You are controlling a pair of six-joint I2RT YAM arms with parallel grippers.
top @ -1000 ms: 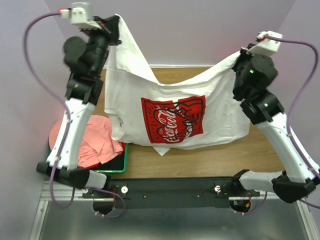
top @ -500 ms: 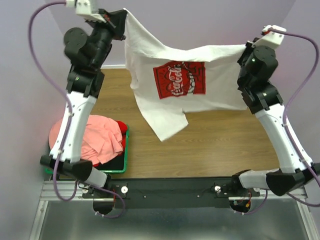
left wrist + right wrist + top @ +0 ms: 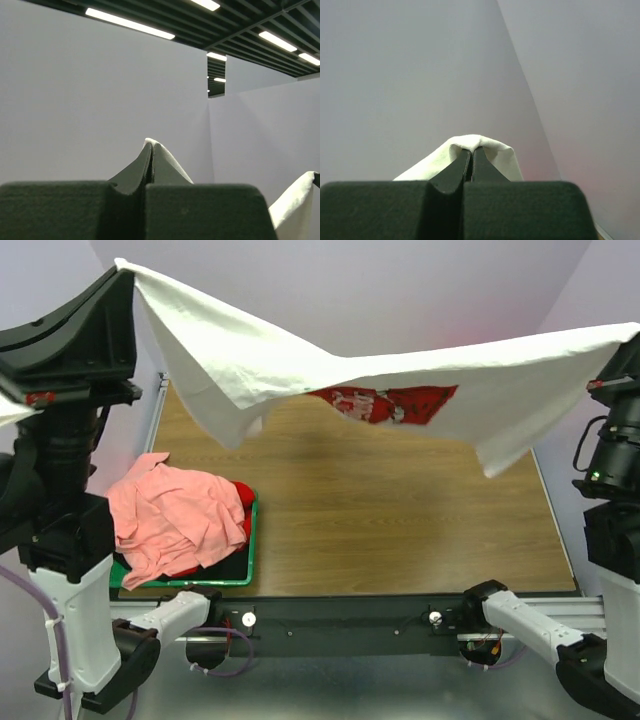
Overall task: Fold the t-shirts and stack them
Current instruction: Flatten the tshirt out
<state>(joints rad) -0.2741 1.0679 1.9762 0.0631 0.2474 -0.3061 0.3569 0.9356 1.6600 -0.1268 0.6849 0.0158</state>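
Held high, left pincer [image 3: 151, 150] and right pincer [image 3: 471, 152] grip the white t-shirt [image 3: 400, 370] by its ends.

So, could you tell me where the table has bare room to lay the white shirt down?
The table is bare from the green bin rightward to its right edge, back under the held white t-shirt. The near-left corner is crowded: the bin is heaped with the salmon-pink t-shirt and a red t-shirt.

Matt white cloth t-shirt [image 3: 300, 365] above smooth wood-grain table [image 3: 400, 530].
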